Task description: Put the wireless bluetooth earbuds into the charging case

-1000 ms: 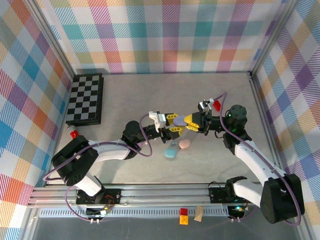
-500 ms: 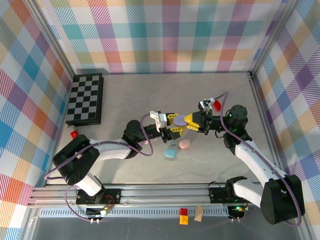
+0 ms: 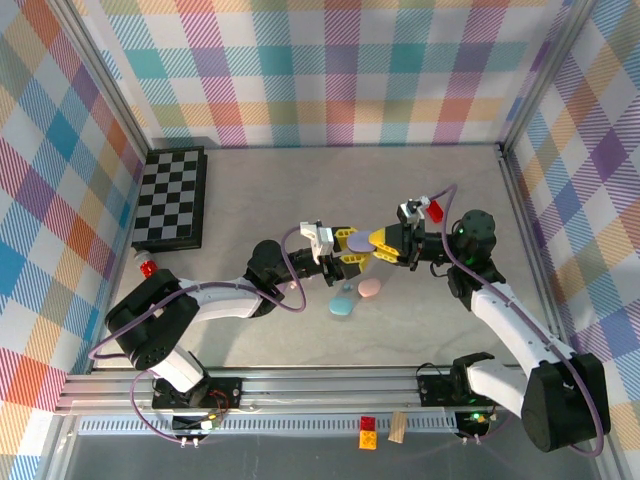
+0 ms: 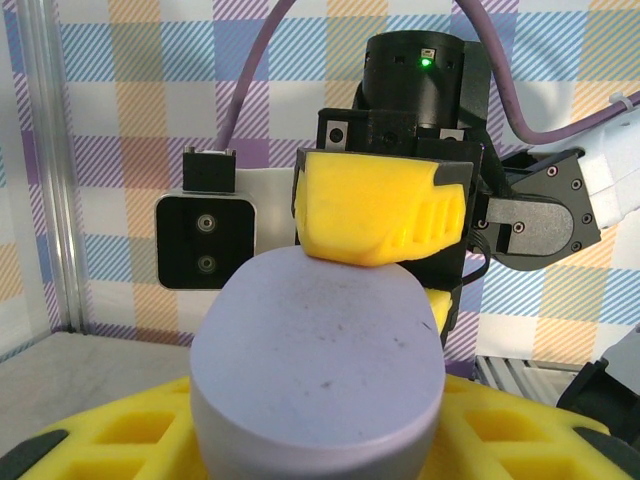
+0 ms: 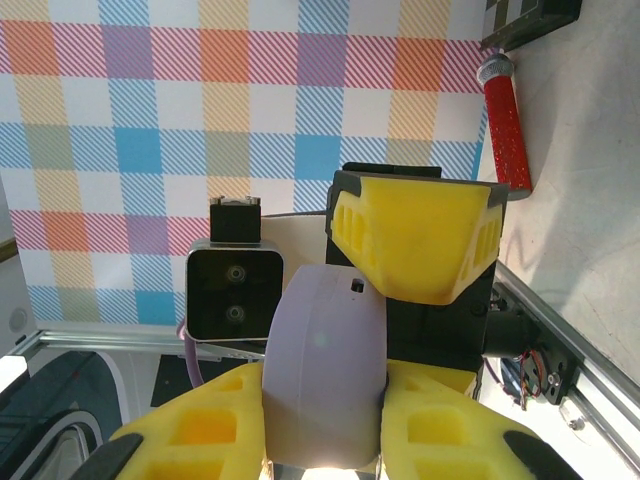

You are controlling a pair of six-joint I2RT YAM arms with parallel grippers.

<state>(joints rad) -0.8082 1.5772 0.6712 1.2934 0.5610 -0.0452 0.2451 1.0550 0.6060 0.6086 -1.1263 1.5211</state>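
The left gripper (image 3: 347, 246) is part open and the right gripper (image 3: 384, 246) is clamped nearly closed on the lilac charging case (image 3: 357, 240), holding it off the counter (image 3: 300, 190) above its middle; a pink case (image 3: 369, 288) and pale blue case (image 3: 343, 304) lie beneath.

A folded chessboard (image 3: 172, 197) lies flat at the far left of the grey desk (image 3: 300, 180), close to the left wall. Just beside its near corner lies 1 red glittery cylinder (image 3: 148, 267) with a pale cap. Plaid panels (image 3: 330, 70) in pastel checks wall in 3 sides. Past the desk's near edge, below the metal rail (image 3: 300, 385), sit 3 small blocks together: a red brick (image 3: 368, 432), an orange brick and a plain wooden piece (image 3: 398, 428).
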